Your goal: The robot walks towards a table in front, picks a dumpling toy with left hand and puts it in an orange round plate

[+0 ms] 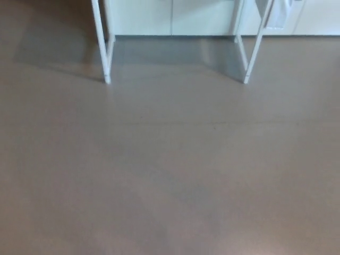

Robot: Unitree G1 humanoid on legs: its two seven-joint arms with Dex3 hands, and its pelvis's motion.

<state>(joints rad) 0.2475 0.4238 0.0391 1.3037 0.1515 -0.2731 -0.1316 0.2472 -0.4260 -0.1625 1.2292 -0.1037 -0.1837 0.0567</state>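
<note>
Grey floor [170, 175], white table legs [106, 53] beyond.

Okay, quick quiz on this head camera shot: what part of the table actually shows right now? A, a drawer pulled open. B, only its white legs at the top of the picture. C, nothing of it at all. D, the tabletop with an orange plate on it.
B: only the white table legs show, standing on the grey floor before pale cabinets; no tabletop, plate or dumpling toy is in view.
</note>
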